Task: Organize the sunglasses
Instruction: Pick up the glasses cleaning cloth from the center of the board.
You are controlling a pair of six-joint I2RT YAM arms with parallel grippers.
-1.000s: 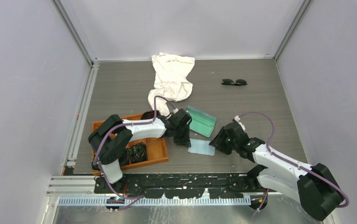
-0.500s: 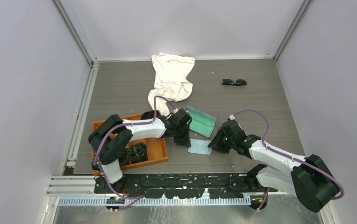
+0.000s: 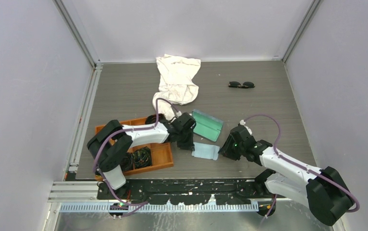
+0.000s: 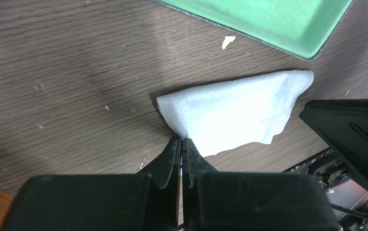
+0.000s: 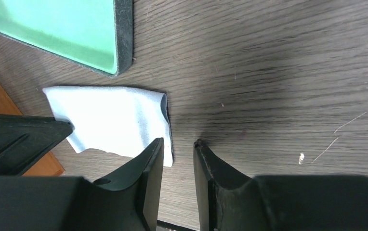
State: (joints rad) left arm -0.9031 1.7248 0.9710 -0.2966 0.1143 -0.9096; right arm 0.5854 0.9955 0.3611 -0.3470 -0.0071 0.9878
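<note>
Left gripper [image 4: 182, 143] pinched shut on the left corner of the pale-blue wipe [image 4: 235, 113]. Right gripper [image 5: 178, 144] jaws parted, empty, at the wipe's right edge. Open case [image 3: 207, 125] just beyond. Sunglasses [image 3: 241, 84] lie far right, untouched; casing them not yet begun.

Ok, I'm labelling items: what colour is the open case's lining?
The case lining is mint green, clearest in the left wrist view.

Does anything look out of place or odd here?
The sunglasses lie alone at the far right, well away from the open case. Both arms work instead on a small pale wipe: left claw pinches its corner, right claw stands open at its edge.
</note>
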